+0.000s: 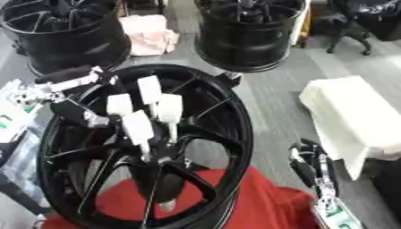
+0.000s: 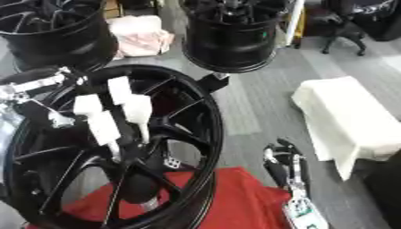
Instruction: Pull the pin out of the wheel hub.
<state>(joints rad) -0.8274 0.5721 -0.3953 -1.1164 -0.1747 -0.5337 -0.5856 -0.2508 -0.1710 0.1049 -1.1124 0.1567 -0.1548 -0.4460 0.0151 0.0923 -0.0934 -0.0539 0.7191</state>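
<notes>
Notably, no legible writing shows; left hand has white-tipped fingers curled around the pin at the wheel hub, right hand idle, fingers relaxed.

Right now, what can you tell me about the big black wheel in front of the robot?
The big black wheel looks like glossy metal, with thin spokes running from a round rim to a middle hub. It stands tilted on a red cloth. The robot's left hand, fingers capped in white, reaches down over the hub from the left. Whether it touches anything there I cannot tell. Two more black wheels sit behind it.
</notes>
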